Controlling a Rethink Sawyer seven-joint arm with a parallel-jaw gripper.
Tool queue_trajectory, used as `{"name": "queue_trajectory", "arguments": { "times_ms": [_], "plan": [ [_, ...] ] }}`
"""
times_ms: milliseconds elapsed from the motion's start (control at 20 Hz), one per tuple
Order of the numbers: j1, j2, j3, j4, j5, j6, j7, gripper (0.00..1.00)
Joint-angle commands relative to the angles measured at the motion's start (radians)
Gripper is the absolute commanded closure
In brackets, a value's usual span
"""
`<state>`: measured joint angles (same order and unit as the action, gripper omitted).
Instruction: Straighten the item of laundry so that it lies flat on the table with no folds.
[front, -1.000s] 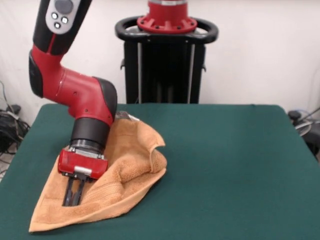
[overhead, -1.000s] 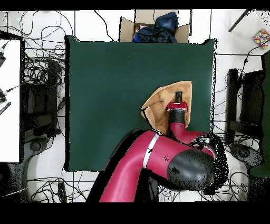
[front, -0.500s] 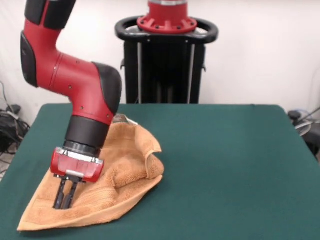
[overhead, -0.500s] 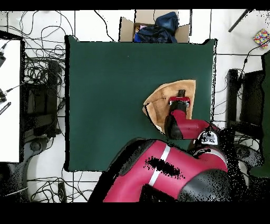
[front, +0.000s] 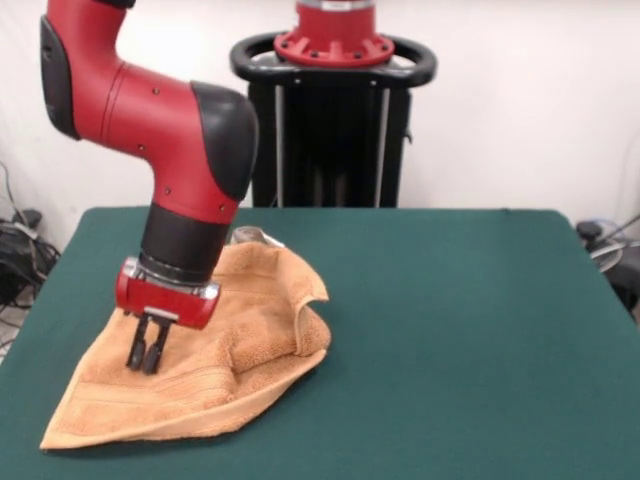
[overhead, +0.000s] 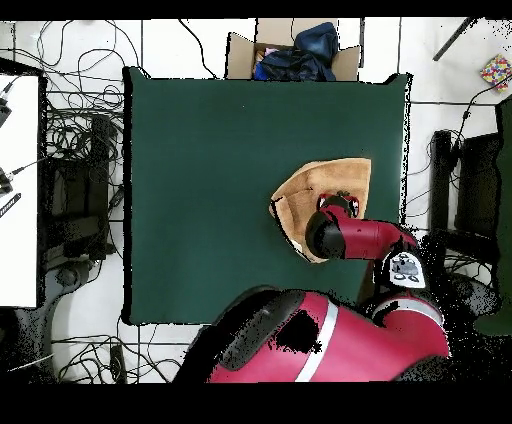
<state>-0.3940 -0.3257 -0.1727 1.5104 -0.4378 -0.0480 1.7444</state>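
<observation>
- Since half a second ago, the tool (front: 147, 358) has lifted a little and moved back toward the middle of the towel (front: 240, 345). The towel's long front corner lies about where it did.
- The tool's two thin black fingers (front: 158, 350) sit close together, almost shut. Their tips are at or just above the cloth. I cannot tell if they pinch any cloth; they do not seem to hold a clear bunch of it.
- The towel lies on the green tabletop (front: 450, 330), on the left side in the front view and near the left edge. From above it sits near the right edge of the tabletop (overhead: 210, 180), partly under the arm.
- The towel (overhead: 325, 180) is not flat. Its right side, as the front view shows it, is folded over into a thick lump.
- Its shape now is like a long triangle. The long way runs from the pointed corner at the front left up to the back, where a small white tag (front: 250, 236) peeks out by the arm.
- To do this step well, I think the tool should grab the loose folded edge on the right side, not the flat middle.
- Then it should pull that edge out sideways, away from the lump, low and slow.
- If it lifts too high, the whole towel may slide instead of opening.
</observation>
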Motion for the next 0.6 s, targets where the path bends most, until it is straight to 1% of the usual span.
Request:
{"name": "queue_trajectory", "arguments": {
  "times_ms": [50,100,250,350,600],
  "plan": [
    [0.004,-0.047,0.138,0.154,0.013,0.107,0.113,1.0],
    [0.008,-0.056,0.141,0.169,0.017,0.11,0.12,1.0],
    [-0.019,-0.07,0.197,0.231,0.039,0.141,0.132,1.0],
    [-0.022,-0.08,0.217,0.273,0.053,0.14,0.151,1.0],
    [0.03,-0.118,0.193,0.334,0.113,0.139,0.207,1.0]
  ]
}}
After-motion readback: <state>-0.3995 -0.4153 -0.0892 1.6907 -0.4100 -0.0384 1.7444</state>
